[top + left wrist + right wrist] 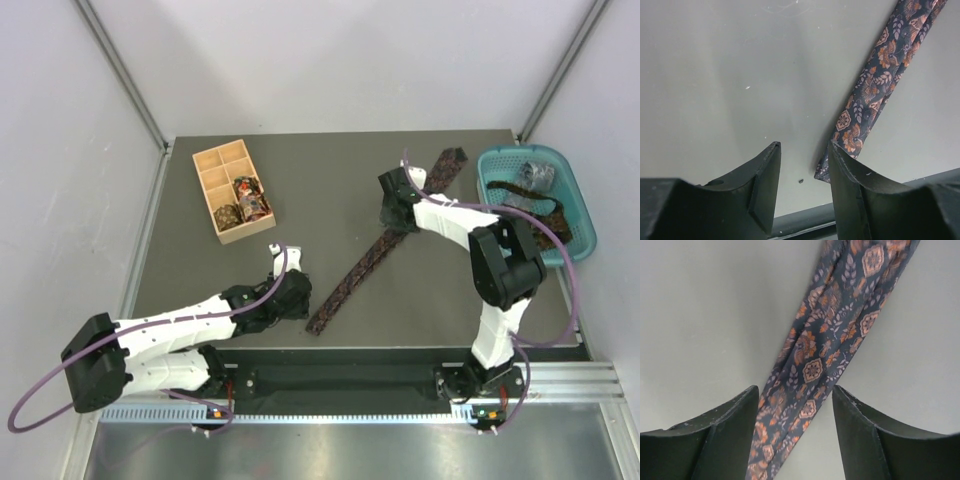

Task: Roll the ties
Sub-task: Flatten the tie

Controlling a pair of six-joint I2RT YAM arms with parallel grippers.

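Dark orange-patterned tie [365, 265] lies flat and unrolled on the grey table [200, 280], running diagonally from lower centre of the top view to upper right; wide end up near the teal basket [585, 215], narrow end down near the table's front edge; right gripper [393, 215] sits over the tie's middle, jaws apart and astride the strip; in the right wrist view the tie [825, 350] passes between the two fingers, left finger at its edge, gap on the other side, not pinched; left gripper [303, 303] is at the narrow end, released, nothing between the jaws; in the left wrist view the tie tip [880, 75] ends just beside the right-hand finger [850, 195]; wooden box [212, 160] in upper left holds three rolled ties [250, 195] in its compartments nearest the arms; basket holds loose ties [535, 205] in a heap.
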